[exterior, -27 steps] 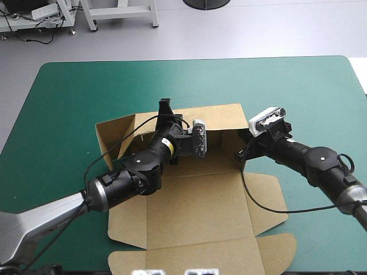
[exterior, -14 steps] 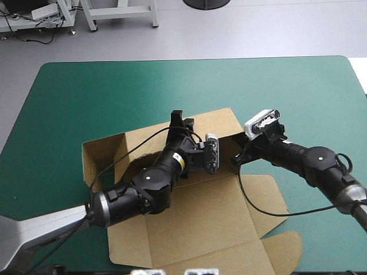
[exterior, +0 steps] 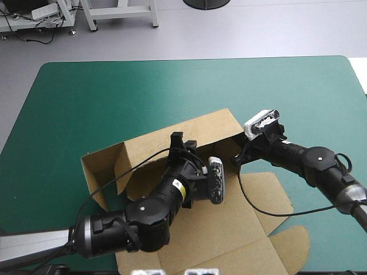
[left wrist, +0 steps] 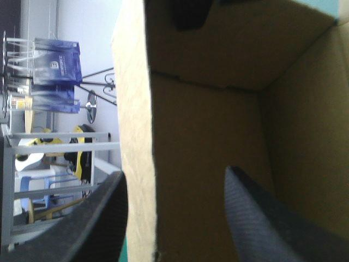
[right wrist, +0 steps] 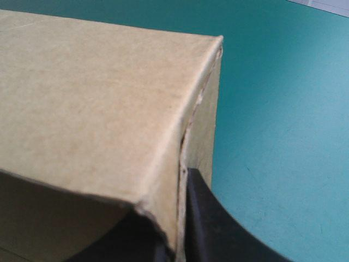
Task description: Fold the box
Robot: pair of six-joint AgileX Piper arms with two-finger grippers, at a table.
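The brown box (exterior: 229,200) lies turned askew on the teal-green cover, its back wall (exterior: 195,129) and left side wall (exterior: 100,172) raised. My left gripper (exterior: 180,141) is open and straddles the back wall's rim, one finger (left wrist: 98,218) outside and the other inside against the board (left wrist: 202,109). At the box's right back corner my right gripper (exterior: 235,157) is shut on the box. There the short side wall (right wrist: 199,125) runs down between its fingers (right wrist: 177,218). Another black finger (left wrist: 185,13) shows farther along the rim.
Loose flaps of the box lie flat at the right (exterior: 266,195) and front right (exterior: 289,246), near the table's front edge. Bare teal-green cover (exterior: 86,91) stretches behind and to both sides of the box.
The box has swung round, its left end coming nearer and its right back corner staying by the right gripper. My left arm drew back toward the front and right along the back wall.
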